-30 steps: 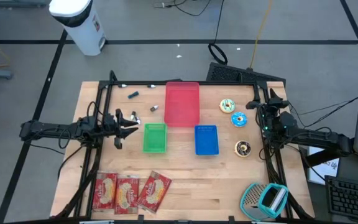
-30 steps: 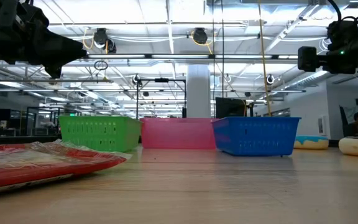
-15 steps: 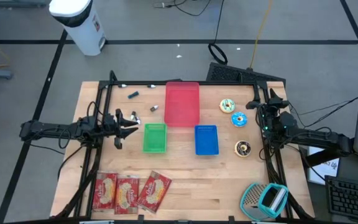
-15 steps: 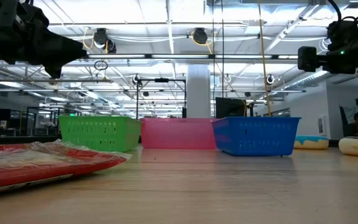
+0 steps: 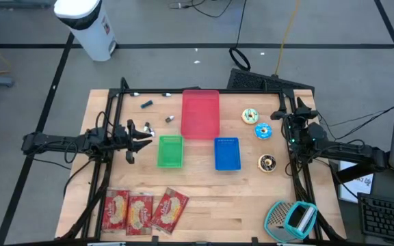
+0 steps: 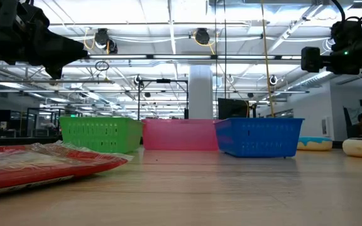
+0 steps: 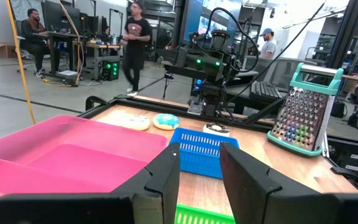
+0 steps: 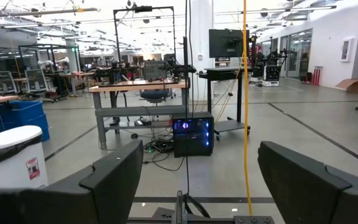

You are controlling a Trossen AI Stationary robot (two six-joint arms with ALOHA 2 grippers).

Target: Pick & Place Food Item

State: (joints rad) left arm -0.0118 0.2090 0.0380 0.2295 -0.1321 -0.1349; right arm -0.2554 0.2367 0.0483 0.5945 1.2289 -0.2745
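Left gripper [image 5: 144, 134]: hovers at the table's left edge, just beside the green basket [image 5: 170, 151]; fingers parted by a narrow gap, holding nothing.
Right gripper [image 8: 194, 180]: at the table's right edge, near the doughnuts; fingers spread wide, nothing between them. The right wrist view shows this; in the high view the fingers cannot be made out.
Food items, high view: three red snack packets [image 5: 142, 210] lie side by side at the table's near left corner; three doughnuts [image 5: 258, 126] lie on the right, beside the blue basket [image 5: 227, 153].
Baskets, high view: green and blue side by side at centre, pink basket [image 5: 200, 113] behind them.
Low view only: the nearest packet [image 6: 49, 162] lies flat in the foreground, and all three baskets stand in a row.
Left wrist view: a grater [image 7: 301, 111] stands upright beyond the blue basket, with people in the room behind.
Right wrist view: a white bin [image 8: 11, 155] on the floor beyond the table.
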